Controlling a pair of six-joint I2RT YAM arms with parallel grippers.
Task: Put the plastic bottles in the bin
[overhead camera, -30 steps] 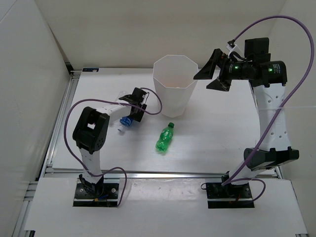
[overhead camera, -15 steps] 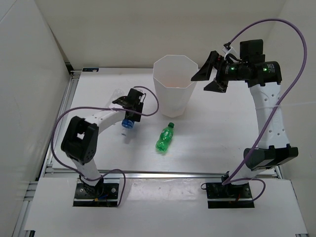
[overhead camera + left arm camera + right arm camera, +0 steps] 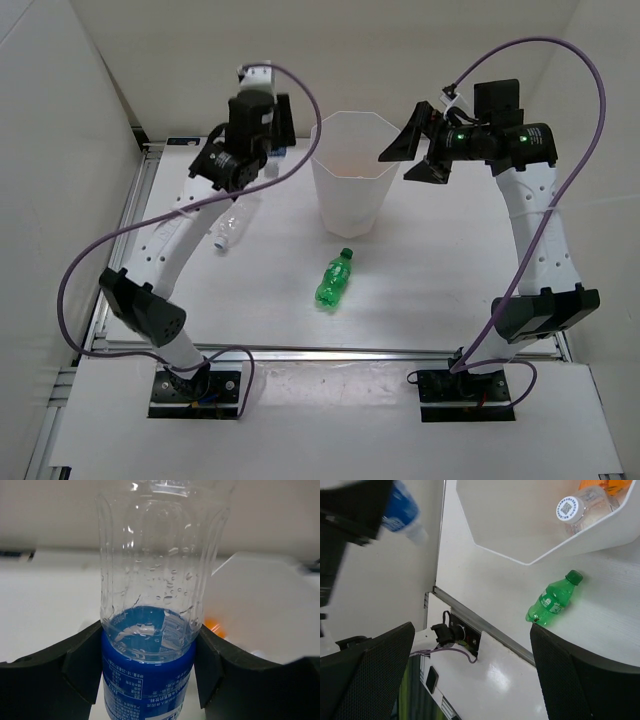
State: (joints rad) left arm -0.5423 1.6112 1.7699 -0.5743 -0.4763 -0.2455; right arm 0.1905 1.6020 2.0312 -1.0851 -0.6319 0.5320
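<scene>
Clear blue-labelled bottle (image 3: 150,605) clamped crosswise in the left gripper (image 3: 147,660), raised just left of the bin (image 3: 355,205); right gripper (image 3: 412,152), fingers apart and empty, hovers by the bin's right rim.

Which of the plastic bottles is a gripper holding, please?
The clear blue-labelled bottle, clamped by the left gripper; the green bottle lies on the table.

White table (image 3: 440,270) w/ metal rail (image 3: 350,352) at near edge; white walls (image 3: 60,150).
</scene>
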